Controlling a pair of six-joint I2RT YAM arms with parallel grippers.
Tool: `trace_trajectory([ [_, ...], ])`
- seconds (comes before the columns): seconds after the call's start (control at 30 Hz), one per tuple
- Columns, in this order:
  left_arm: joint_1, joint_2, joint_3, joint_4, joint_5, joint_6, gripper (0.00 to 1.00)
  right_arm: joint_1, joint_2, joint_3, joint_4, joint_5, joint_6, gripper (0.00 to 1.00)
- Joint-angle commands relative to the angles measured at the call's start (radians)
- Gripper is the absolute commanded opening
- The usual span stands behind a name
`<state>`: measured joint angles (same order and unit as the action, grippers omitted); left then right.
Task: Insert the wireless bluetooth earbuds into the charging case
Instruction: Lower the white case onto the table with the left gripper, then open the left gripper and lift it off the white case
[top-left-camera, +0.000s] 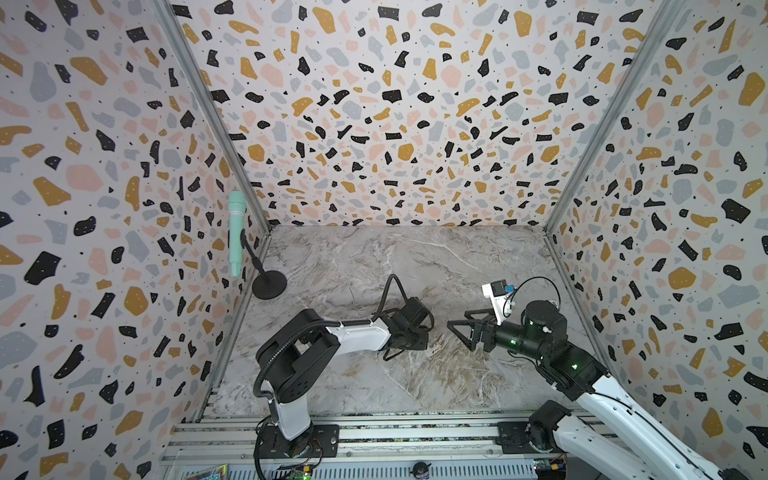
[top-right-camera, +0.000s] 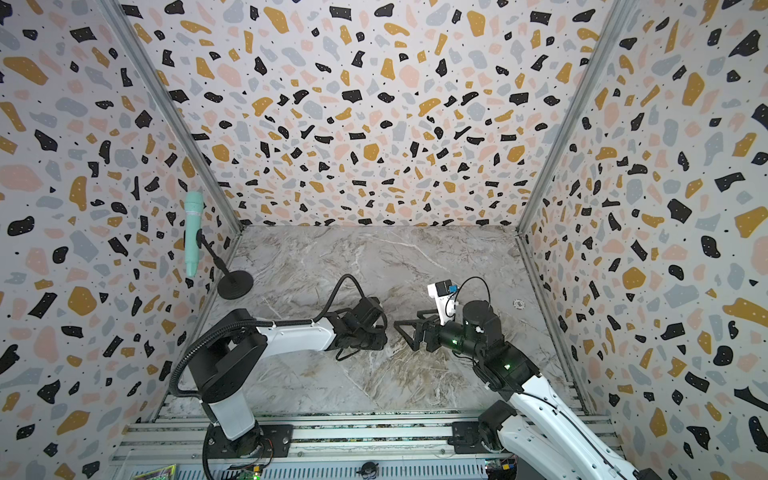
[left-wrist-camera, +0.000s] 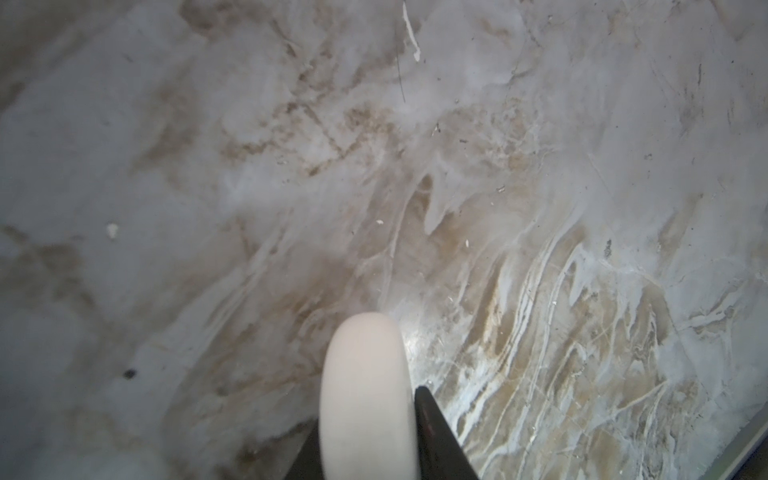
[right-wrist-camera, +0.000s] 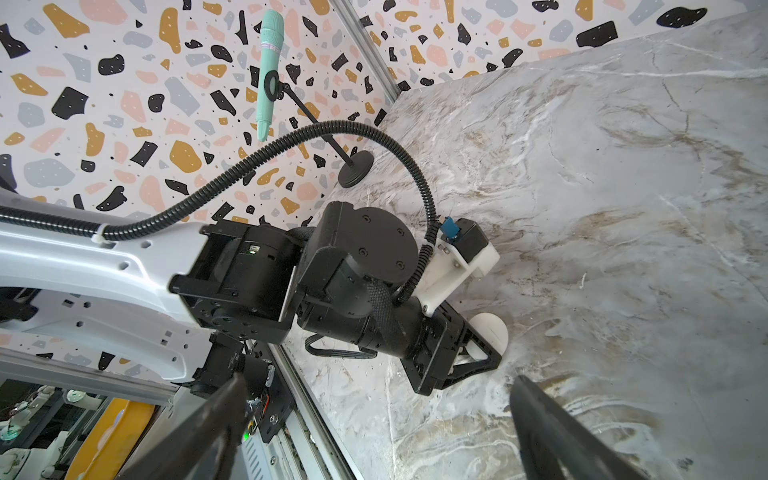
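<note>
The charging case is a smooth white rounded shell, seen edge-on in the left wrist view. It sits between the black fingers of my left gripper, low over the marble table. In the right wrist view the case shows as a white disc in the left gripper. In both top views the left gripper hides it. My right gripper faces it a short way off, open and empty. The earbuds are out of view.
A mint-green microphone leans on a black stand with a round base at the table's back left. Terrazzo-patterned walls close in three sides. An aluminium rail carrying both arm bases runs along the front edge.
</note>
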<state>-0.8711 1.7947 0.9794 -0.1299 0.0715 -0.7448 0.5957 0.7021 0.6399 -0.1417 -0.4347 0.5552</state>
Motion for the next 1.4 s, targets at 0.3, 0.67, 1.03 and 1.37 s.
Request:
trace_trajectory([
  [0.3, 0.012, 0.028, -0.016, -0.186, -0.048, 0.023, 0.32, -0.003, -0.013, -0.011, 0.019, -0.01, -0.005, 0.99],
  [0.67, 0.012, -0.001, -0.036, -0.185, -0.045, 0.017, 0.48, -0.002, -0.009, -0.014, 0.027, -0.019, -0.001, 0.99],
  [1.03, 0.012, -0.007, -0.021, -0.222, -0.07, 0.04, 0.49, -0.003, -0.011, -0.013, 0.029, -0.022, 0.0, 0.99],
  [1.37, 0.01, -0.069, 0.026, -0.275, -0.072, 0.04, 0.5, -0.003, -0.002, -0.006, 0.033, -0.03, -0.001, 0.99],
])
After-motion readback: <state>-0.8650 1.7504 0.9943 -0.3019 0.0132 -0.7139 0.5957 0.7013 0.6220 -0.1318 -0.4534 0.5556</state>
